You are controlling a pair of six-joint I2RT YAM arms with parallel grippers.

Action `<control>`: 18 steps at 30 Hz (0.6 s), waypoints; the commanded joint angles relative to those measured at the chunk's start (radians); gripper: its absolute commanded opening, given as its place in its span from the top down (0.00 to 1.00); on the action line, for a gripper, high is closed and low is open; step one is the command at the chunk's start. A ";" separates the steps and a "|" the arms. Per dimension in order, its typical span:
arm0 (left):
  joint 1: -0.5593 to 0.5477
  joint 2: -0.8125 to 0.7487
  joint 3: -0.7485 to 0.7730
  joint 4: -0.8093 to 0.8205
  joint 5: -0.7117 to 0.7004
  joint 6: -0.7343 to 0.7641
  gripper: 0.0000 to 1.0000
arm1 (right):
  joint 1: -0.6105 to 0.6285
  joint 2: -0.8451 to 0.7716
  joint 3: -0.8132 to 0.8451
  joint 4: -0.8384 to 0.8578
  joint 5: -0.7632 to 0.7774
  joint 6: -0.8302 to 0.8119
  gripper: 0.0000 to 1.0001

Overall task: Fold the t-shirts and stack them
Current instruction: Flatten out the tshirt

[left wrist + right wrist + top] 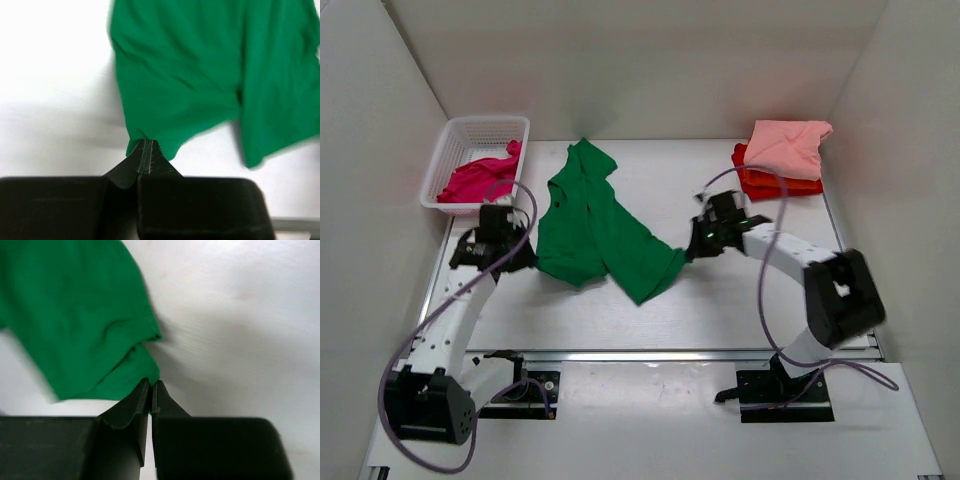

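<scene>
A bright green t-shirt (595, 225) lies crumpled and partly spread in the middle of the table. My left gripper (528, 257) is shut on its left hem, and the left wrist view shows the jaws (145, 149) pinching the green cloth (200, 75). My right gripper (691, 247) is at the shirt's right corner. In the right wrist view its jaws (151, 386) are closed to a thin slit right at the corner of the green cloth (75, 320). A magenta t-shirt (475, 180) lies in the basket. A folded salmon pink t-shirt (788, 145) lies on folded orange-red and red ones (765, 182).
The white lattice basket (450, 135) stands at the back left. The folded stack is at the back right by the right wall. White walls close in the table on three sides. The arm bases and their cables are at the near edge.
</scene>
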 commanded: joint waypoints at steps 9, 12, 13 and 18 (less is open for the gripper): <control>0.164 0.167 0.479 -0.075 -0.022 0.133 1.00 | -0.479 -0.381 0.016 -0.321 -0.083 -0.025 1.00; 0.177 0.126 0.408 -0.052 -0.026 0.130 1.00 | -0.519 -0.403 -0.075 -0.337 -0.079 -0.028 0.99; 0.174 0.104 0.381 -0.053 -0.019 0.131 1.00 | -0.505 -0.407 -0.104 -0.346 -0.041 -0.043 1.00; -0.011 0.073 0.243 0.006 0.057 0.105 1.00 | -0.499 -0.424 -0.196 -0.298 0.002 -0.054 1.00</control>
